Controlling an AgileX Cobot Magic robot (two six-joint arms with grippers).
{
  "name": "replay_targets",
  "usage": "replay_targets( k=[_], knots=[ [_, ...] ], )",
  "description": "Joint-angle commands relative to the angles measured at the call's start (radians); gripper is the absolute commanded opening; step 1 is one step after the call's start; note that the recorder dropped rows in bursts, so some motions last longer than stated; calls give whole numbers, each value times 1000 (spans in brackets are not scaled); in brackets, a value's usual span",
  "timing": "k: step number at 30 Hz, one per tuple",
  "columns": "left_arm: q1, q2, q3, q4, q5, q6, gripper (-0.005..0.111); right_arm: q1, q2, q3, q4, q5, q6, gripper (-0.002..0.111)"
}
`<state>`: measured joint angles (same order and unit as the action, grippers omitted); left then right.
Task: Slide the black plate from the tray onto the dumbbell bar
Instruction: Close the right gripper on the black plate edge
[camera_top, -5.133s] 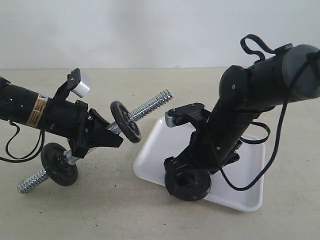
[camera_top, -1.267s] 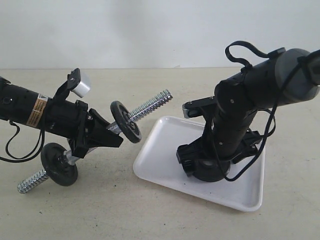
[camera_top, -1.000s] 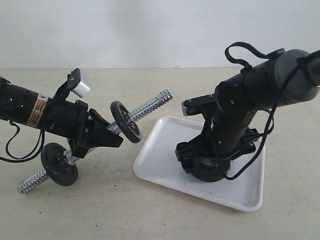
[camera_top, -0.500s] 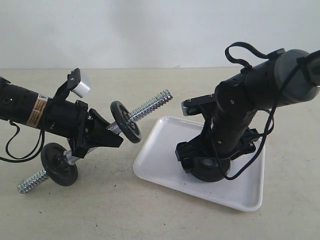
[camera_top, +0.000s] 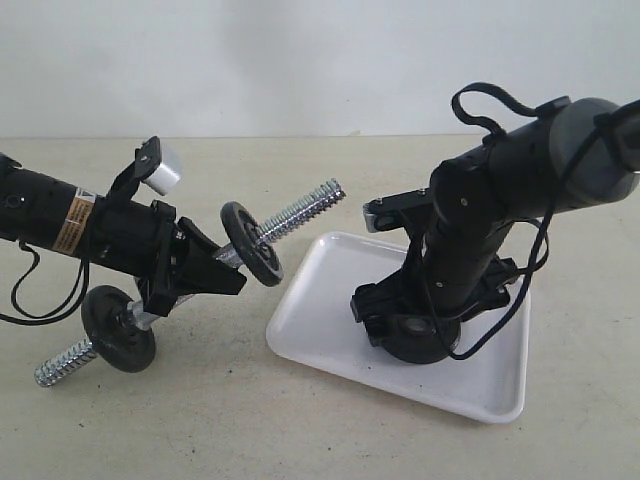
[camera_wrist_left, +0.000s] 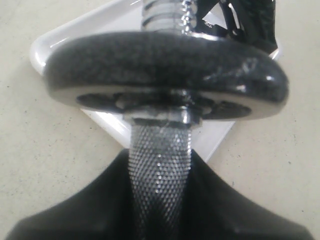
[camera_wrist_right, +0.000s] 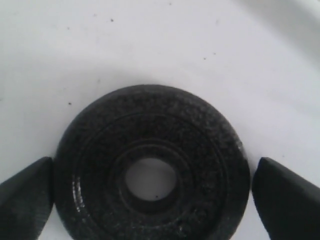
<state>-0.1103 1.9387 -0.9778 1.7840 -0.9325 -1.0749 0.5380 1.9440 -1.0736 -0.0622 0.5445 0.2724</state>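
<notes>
On the white tray (camera_top: 310, 310), the black plate (camera_wrist_right: 150, 125) lies flat beneath the right gripper (camera_top: 403, 320), whose fingertips (camera_wrist_right: 27, 192) stand apart, one just beside each side of the rim. Left of the tray, above the tabletop (camera_top: 250, 420), the left gripper (camera_top: 200, 272) is clamped on the tilted dumbbell bar (camera_top: 300, 212), which carries two look-alike discs (camera_top: 251, 243).

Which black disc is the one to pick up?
Find the white tray. A black plate lies flat on it, straddled by the right gripper. Unlike the other two discs, it is not on the chrome bar.
</notes>
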Motion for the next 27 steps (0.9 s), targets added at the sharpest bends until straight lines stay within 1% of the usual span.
replay_targets(
  k=[1, 2, 3, 4, 5, 18, 23, 27],
  knots=[
    [0, -47, -22, -40, -222, -8, 4, -6, 20, 13, 54, 24, -23, 55],
    [0, -47, -22, -40, -222, -8, 4, -6, 20, 13, 56, 21, -23, 39],
    [0, -47, -22, -40, -222, -8, 4, -6, 20, 13, 56, 19, -23, 25],
    [0, -47, -22, -40, -222, -8, 4, -6, 20, 13, 56, 19, -23, 9],
    [0, -47, -22, -40, -224, -8, 4, -6, 20, 13, 62, 22, -17, 1],
    [0, -47, -22, -40, -227, -8, 4, -6, 20, 13, 62, 19, -17, 1],
    [3, -47, -22, -40, -227, -8, 4, -6, -3, 12, 18, 13, -20, 1],
    [20, -47, -22, -40, -224, -8, 4, -6, -56, 12, 0, 27, -107, 1]
  ],
)
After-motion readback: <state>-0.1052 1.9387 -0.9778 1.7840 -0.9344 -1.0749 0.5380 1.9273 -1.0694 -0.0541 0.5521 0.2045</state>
